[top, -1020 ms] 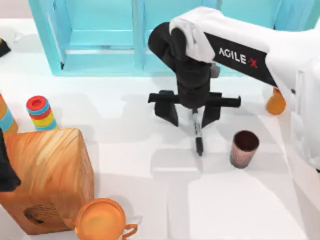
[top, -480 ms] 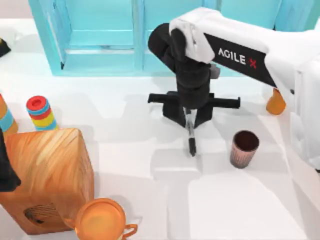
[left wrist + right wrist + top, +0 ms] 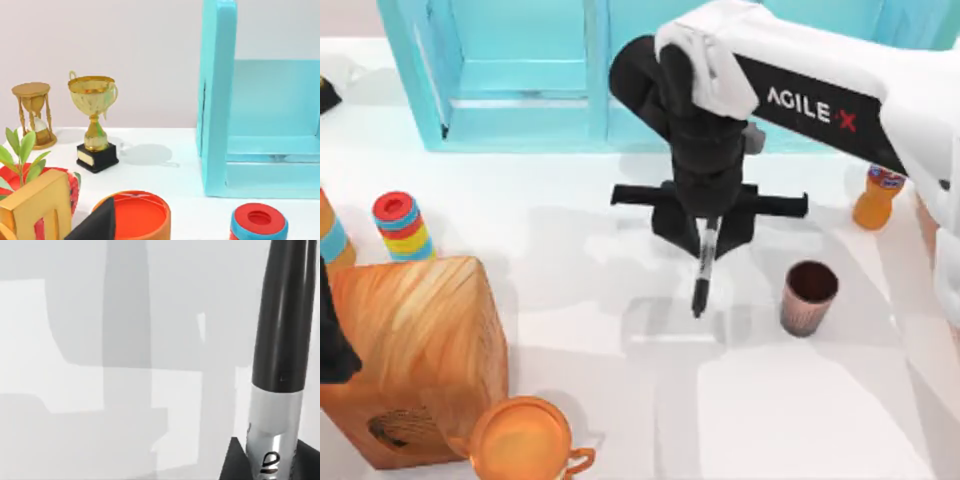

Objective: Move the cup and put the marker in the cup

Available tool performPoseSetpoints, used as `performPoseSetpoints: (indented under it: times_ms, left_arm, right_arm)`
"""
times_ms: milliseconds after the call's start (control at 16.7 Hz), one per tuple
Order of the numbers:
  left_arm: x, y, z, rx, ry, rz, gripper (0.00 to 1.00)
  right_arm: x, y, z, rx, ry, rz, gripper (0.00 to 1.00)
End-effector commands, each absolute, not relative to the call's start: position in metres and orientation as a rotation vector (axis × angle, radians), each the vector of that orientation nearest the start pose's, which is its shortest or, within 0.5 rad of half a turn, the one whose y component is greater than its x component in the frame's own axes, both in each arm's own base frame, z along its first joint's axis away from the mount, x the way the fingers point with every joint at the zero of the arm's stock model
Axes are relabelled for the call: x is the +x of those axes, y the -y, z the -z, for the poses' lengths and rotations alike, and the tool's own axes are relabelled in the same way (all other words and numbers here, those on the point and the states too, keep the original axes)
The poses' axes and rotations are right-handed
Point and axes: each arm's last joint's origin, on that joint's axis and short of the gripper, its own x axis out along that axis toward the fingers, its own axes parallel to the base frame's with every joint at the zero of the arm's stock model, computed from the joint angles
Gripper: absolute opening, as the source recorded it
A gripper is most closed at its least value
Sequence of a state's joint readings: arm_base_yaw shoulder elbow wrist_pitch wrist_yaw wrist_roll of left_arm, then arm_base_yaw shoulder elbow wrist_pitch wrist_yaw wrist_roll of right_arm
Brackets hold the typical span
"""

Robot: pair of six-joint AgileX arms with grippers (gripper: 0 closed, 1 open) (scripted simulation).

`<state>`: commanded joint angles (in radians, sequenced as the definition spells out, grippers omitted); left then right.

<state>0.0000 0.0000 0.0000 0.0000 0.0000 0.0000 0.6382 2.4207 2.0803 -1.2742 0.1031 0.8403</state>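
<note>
My right gripper [image 3: 705,228] hangs over the middle of the table, shut on the marker [image 3: 702,265]. The black marker points down from the fingers, its tip above the white table. In the right wrist view the marker [image 3: 282,340] rises past a dark finger [image 3: 235,462], its grey label band near the grip. The cup [image 3: 809,297], a small reddish-brown ribbed tumbler, stands upright on the table to the right of the marker, apart from it. My left arm [image 3: 332,335] stays parked at the table's left edge.
A teal cabinet [image 3: 520,90] runs along the back. A wooden block [image 3: 415,350] and an orange handled vessel [image 3: 525,440] fill the front left. A stack of coloured rings [image 3: 400,225] stands at left, an orange bottle [image 3: 875,198] at right.
The right gripper's fingers stayed closed on the marker and kept it off the table. The marker's tip drifted slightly left. The cup has not moved.
</note>
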Motion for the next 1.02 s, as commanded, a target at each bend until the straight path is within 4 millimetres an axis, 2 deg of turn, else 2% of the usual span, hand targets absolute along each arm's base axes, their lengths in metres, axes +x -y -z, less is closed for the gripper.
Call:
performPoseSetpoints:
  times_ms: [300,480,1020]
  left_arm:
    - [0.106,0.001,-0.160,0.000,0.000,0.000,1.00]
    - [0.106,0.001,-0.160,0.000,0.000,0.000,1.00]
    - [0.106,0.001,-0.160,0.000,0.000,0.000,1.00]
  right_arm:
    - [0.327,-0.282,-0.198,0.068,-1.530,0.227,0.00]
    - [0.307,-0.280,-0.214,0.067,-1.531,0.227,0.00]
    - [0.306,-0.281,-0.212,0.054,-1.486,0.195,0.00]
